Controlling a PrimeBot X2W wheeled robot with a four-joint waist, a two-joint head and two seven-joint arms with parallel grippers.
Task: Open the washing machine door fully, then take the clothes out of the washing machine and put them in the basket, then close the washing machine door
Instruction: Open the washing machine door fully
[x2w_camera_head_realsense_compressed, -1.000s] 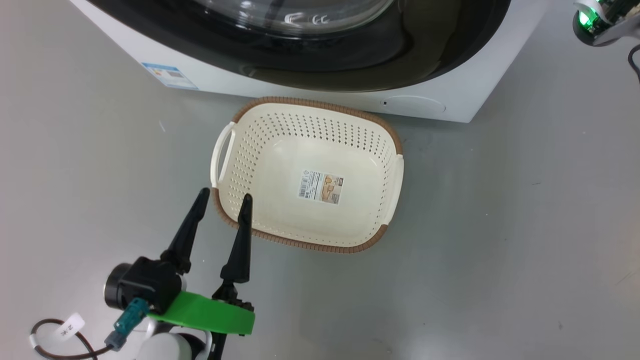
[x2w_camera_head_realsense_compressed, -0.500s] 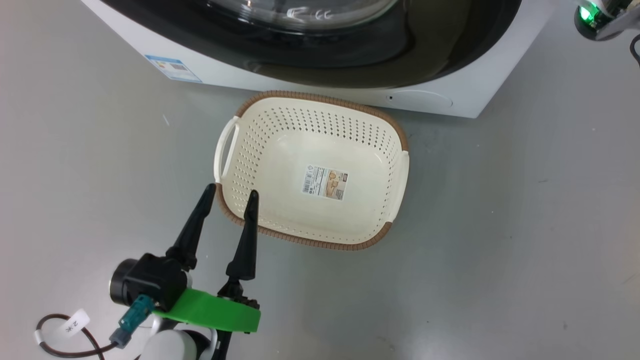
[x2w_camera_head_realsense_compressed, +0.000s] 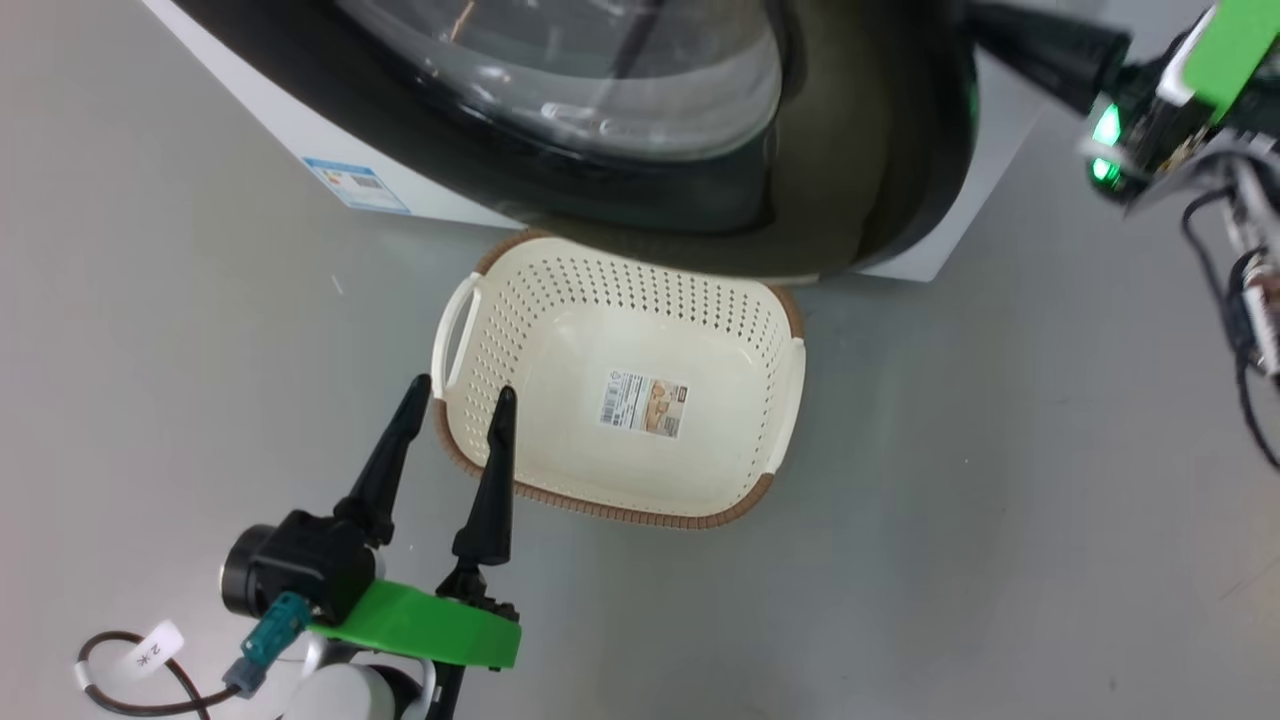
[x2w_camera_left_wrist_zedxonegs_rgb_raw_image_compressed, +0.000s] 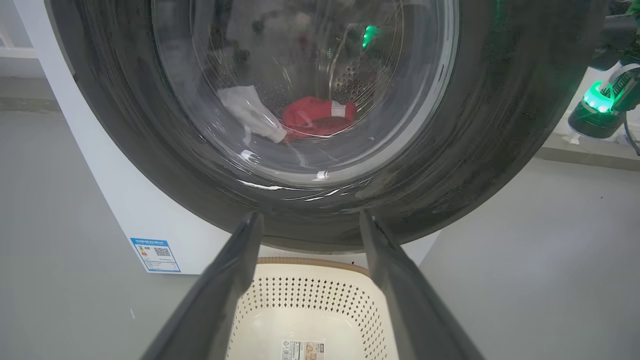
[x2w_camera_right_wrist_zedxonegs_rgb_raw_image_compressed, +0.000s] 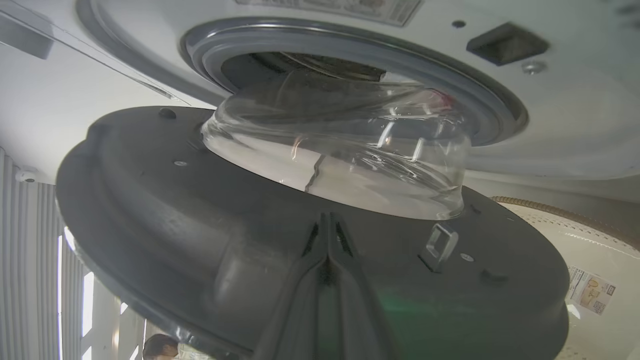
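Step in hand: get the washing machine door (x2w_camera_right_wrist_zedxonegs_rgb_raw_image_compressed: 150, 210) fully open; it's only partly swung, and the glass bowl is just out of the grey gasket (x2w_camera_right_wrist_zedxonegs_rgb_raw_image_compressed: 480, 107). My right gripper (x2w_camera_right_wrist_zedxonegs_rgb_raw_image_compressed: 327, 220) is at 2 o'clock in the head view, fingers pressed together and holding nothing, tips apparently against the door's dark inner face just beside the latch hook (x2w_camera_right_wrist_zedxonegs_rgb_raw_image_compressed: 439, 245). That's the free edge, so I judge the leverage good. I'd push along the swing arc rather than straight out, so the tips don't skate toward the glass. My left gripper (x2w_camera_head_realsense_compressed: 462, 385) has its fingers spread and empty, hovering at 7 o'clock of the basket (x2w_camera_head_realsense_compressed: 620, 512). The basket sits on the floor in front of the washing machine (x2w_camera_left_wrist_zedxonegs_rgb_raw_image_compressed: 130, 200), its 12 o'clock rim under the door's lower edge; I can't tell the clearance, so watch for a snag. The clothes (x2w_camera_left_wrist_zedxonegs_rgb_raw_image_compressed: 315, 117), red plus a white one, are in the drum, seen through the glass. Keep the left arm clear of the door's sweep.
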